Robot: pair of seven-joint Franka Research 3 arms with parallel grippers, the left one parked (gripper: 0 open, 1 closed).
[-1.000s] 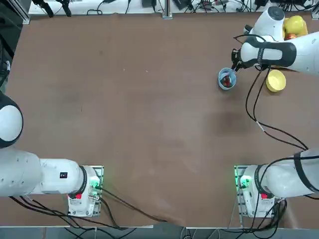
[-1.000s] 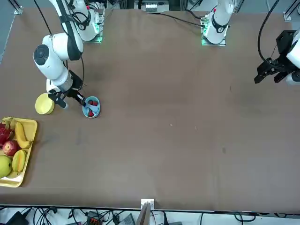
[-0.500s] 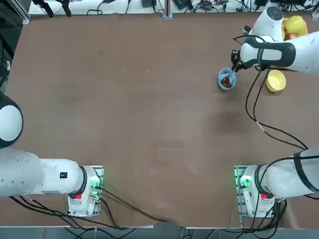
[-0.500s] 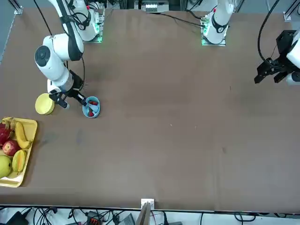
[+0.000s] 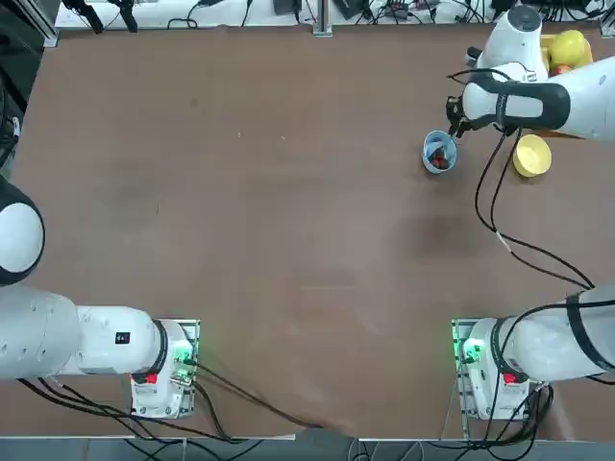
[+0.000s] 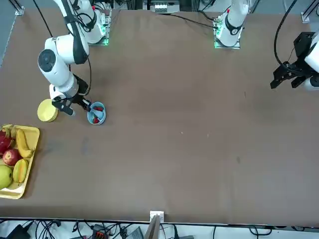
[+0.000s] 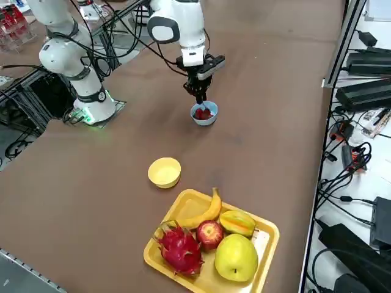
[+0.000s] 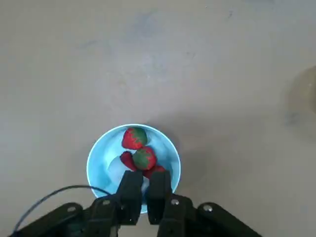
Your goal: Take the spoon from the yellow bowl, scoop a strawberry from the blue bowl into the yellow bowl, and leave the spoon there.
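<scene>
Right wrist view: one pair of fingers (image 8: pixel 131 195), mine, on my right gripper (image 8: pixel 144 178), brought narrow and closed on the spoon (image 8: pixel 117 170), pale blue-white, its head lying inside the blue bowl (image 8: pixel 97 153). Same bowl, contents: several strawberries (image 8: pixel 144 158), red with green tops, bunched together beside and against the spoon's head. I hold my fingers over the bowl's rim; whether they touch it, I cannot tell.

Top view: one bench (image 5: pixel 288 211), brown, carrying the blue bowl at the far right. Item, one yellow bowl (image 5: pixel 532 156), round and upright, just to the right of the blue one, the two apart.

Right side view: one yellow tray (image 7: pixel 272 244), rectangular, at the bottom centre, nearer than the yellow bowl, bearing a banana (image 7: pixel 206 215), a dragon fruit (image 7: pixel 181 250), a red apple (image 7: pixel 209 234), a large yellow-green fruit (image 7: pixel 236 257) and a smaller yellow-green fruit (image 7: pixel 237 223).
</scene>
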